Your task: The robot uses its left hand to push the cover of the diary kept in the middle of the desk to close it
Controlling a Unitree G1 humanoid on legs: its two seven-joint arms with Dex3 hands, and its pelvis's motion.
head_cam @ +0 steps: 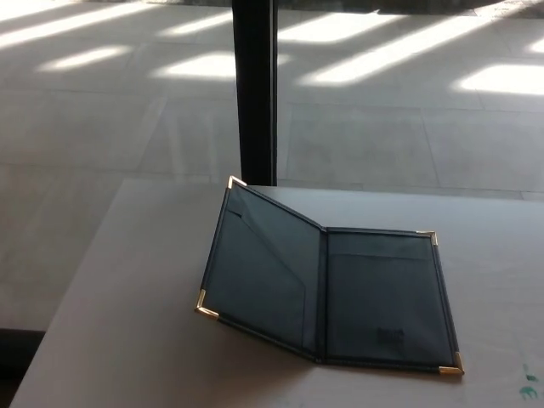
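— Nearest the camera, what do you make out?

— Bare pale bench (127, 340), its near edge cut off by the bottom of the head view. Down in the right corner sits a small green mark (529, 384) on the surface, too small to tell what it is

— And the diary?

— Diary (327, 293) lies open about the middle of the bench, dark with a greenish-black lining. Its right half rests flat on the bench. Its left cover (259, 272) is tilted up off the surface, standing at a slant from the spine, so the whole thing makes a shallow V

— Any detail on it?

— Gold corner caps (206, 306) show at the outer corners: two on the raised cover, two on the flat half. Inside each half there is a pocket flap, and a small dark stamp sits low on the right half, unreadable

— What about the robot's hands?

— Neither the left hand nor the right hand shows anywhere, so whether their fingers are spread or pressed together cannot be told. Nothing touches the diary

— Behind the bench?

— A black post (253, 89) rises upright just beyond the far edge, close behind the raised cover's top corner. Past it lies a grey tiled floor (408, 127) crossed by bright bands of sunlight
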